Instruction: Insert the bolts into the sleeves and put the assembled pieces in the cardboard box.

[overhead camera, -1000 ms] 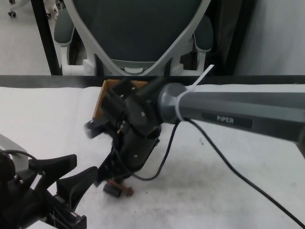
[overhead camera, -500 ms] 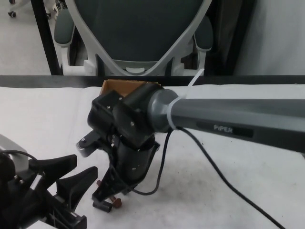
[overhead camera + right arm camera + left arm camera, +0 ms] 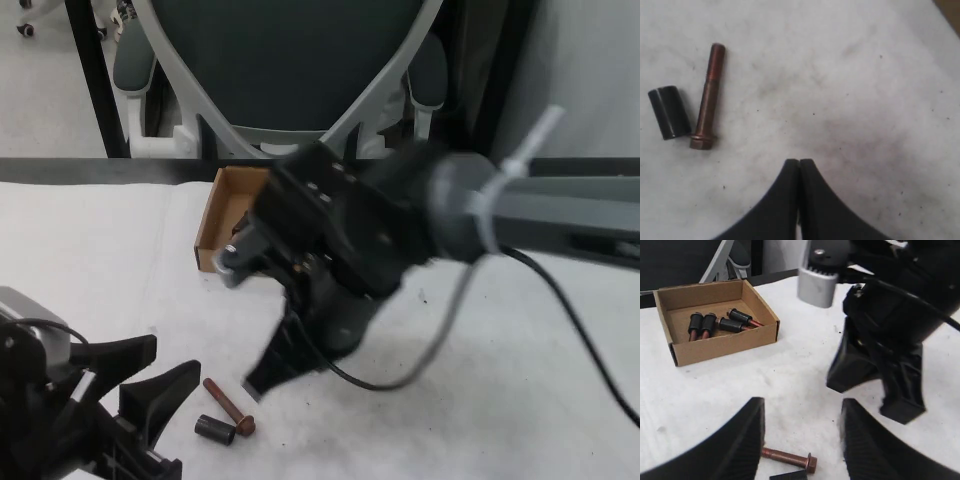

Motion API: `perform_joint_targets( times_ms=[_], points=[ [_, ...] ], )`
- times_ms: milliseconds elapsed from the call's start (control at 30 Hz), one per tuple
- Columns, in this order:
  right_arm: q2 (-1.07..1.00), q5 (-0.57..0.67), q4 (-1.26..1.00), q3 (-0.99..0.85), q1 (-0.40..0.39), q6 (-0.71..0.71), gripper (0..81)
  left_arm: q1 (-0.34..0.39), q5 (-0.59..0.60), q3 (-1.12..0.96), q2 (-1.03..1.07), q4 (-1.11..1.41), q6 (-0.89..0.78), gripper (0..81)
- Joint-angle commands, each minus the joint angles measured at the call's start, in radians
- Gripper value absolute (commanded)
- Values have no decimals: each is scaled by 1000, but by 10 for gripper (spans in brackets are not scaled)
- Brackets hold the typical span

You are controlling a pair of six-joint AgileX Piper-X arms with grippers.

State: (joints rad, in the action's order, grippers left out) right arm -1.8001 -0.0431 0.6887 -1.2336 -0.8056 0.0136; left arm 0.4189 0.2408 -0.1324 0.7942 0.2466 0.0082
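A copper bolt (image 3: 707, 95) lies loose on the white bench, with a black sleeve (image 3: 669, 112) beside its head and apart from it. In the high view the bolt (image 3: 228, 405) and sleeve (image 3: 214, 430) rest near the front left. My right gripper (image 3: 799, 163) hovers above and to the right of them, shut and empty; its tip (image 3: 262, 380) hangs close to the bolt. My left gripper (image 3: 802, 407) stands open just to the left of the bolt (image 3: 788, 458). The cardboard box (image 3: 762, 307) holds several assembled pieces (image 3: 702, 325).
The box (image 3: 212, 215) sits at the back left of the bench, partly behind the right arm (image 3: 520, 205). A black cable (image 3: 575, 320) trails from that arm over the right side. An office chair (image 3: 290, 60) stands beyond the bench's far edge.
My right gripper has risen and swung right, off the bolt and sleeve, which now lie uncovered on the bench. The left gripper has hardly moved.
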Motion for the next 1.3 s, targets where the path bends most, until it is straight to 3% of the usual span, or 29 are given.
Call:
perform_joint_targets(
  times_ms=[0, 367, 667, 967, 1267],
  points=[
    [69, 2, -72, 72, -4, -14, 2, 3, -17, -33, -6, -34, 27, 447],
    [374, 68, -408, 478, -78, -111, 2, 3, -56, -42, 98, -23, 63, 447],
    [490, 91, -465, 599, -147, -120, 2, 3, -51, -183, 159, -61, 162, 438],
    [545, 91, -622, 730, -193, -120, 2, 3, -197, -392, 176, -521, 760, 405],
    [639, 91, -680, 824, -225, -165, 2, 3, -275, -439, 329, -565, 1046, 405]
  ],
)
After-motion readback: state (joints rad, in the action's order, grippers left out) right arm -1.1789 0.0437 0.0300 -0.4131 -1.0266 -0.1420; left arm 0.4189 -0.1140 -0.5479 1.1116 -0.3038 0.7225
